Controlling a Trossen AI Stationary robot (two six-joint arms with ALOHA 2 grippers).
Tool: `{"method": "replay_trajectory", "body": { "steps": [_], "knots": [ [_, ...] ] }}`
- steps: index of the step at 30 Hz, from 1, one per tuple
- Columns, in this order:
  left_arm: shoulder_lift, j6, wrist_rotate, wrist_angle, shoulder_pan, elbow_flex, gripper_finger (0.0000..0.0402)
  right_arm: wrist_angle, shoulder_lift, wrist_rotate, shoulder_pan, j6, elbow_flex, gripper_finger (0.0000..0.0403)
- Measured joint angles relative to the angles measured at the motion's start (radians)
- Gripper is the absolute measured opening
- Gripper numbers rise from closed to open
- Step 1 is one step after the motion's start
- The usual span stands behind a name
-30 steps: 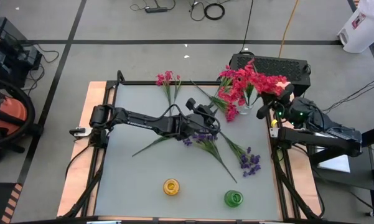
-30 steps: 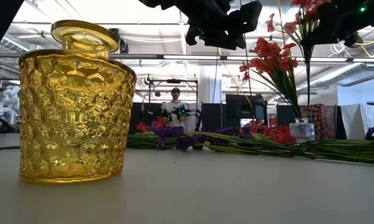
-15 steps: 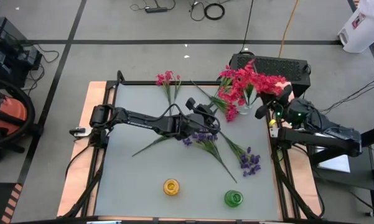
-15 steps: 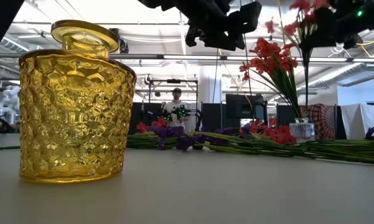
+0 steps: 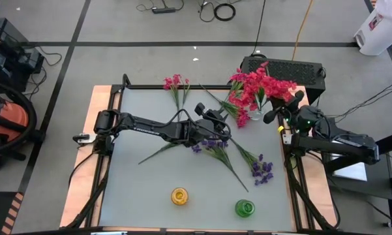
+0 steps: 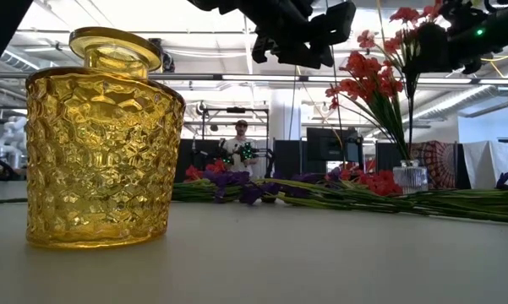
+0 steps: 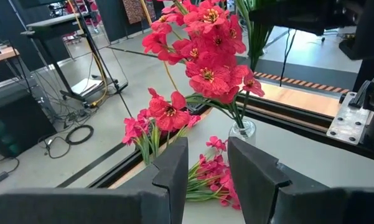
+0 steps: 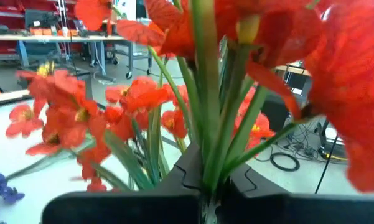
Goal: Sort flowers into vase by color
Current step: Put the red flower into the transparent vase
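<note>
My right gripper [image 5: 282, 109] hovers at the table's far right, beside a clear vase [image 5: 255, 116] that holds a bunch of red flowers [image 5: 257, 86], and is shut on one more red sprig [image 6: 412, 17]. My left gripper [image 5: 216, 125] hangs open over the table's middle, above purple sprigs [image 5: 212, 144], and holds nothing. More purple sprigs [image 5: 262, 170] lie flat toward the right edge. Pink sprigs [image 5: 175, 83] lie at the far edge. Loose red sprigs [image 7: 215, 174] lie by the clear vase's foot. My right gripper pinches the red sprig's green stems [image 8: 206, 163] between its two fingers, just below the blossoms. The fingers lie across the stems. The sprig stands nearly upright, and its stem [image 6: 410, 118] hangs down to the clear vase's mouth [image 6: 410, 169]; whether it is inside I cannot tell.
A yellow vase [image 5: 179, 196] and a green vase [image 5: 244, 208] stand near the table's near edge. A black box [image 5: 284, 70] sits behind the far right corner. A black frame rail [image 5: 292, 171] runs along the table's right edge.
My right gripper has moved a little toward the table's left, closer to the clear vase, carrying the red sprig along. The sprig's stem now stands more directly over the vase. The left arm has kept still.
</note>
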Motion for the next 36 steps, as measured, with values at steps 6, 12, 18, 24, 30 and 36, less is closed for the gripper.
{"method": "replay_trajectory", "body": {
  "steps": [6,12,18,24,30,36],
  "knots": [
    [0.0,0.0,0.001,0.0,0.0,0.0,0.0121,-0.009,0.0,0.0,0.0,0.0,-0.009,0.0004],
    [0.0,0.0,0.001,0.0,0.0,0.0,0.0121,-0.034,0.0,0.0,0.0,0.001,-0.009,0.0004],
    [0.0,-0.02,0.002,0.0,-0.001,0.0,0.0121,-0.037,0.0,-0.005,0.0,0.004,-0.009,0.0004],
    [0.001,-0.026,0.002,0.0,-0.004,0.0,0.0121,-0.05,0.0,-0.01,0.0,0.015,-0.009,0.0004],
    [0.001,-0.026,0.002,0.0,-0.006,0.0,0.0121,-0.056,0.0,-0.012,0.0,0.018,-0.009,0.0004],
    [0.001,-0.026,0.002,0.0,-0.006,0.0,0.0121,-0.057,0.0,-0.095,0.0,0.025,-0.009,0.0012]
  ]
}}
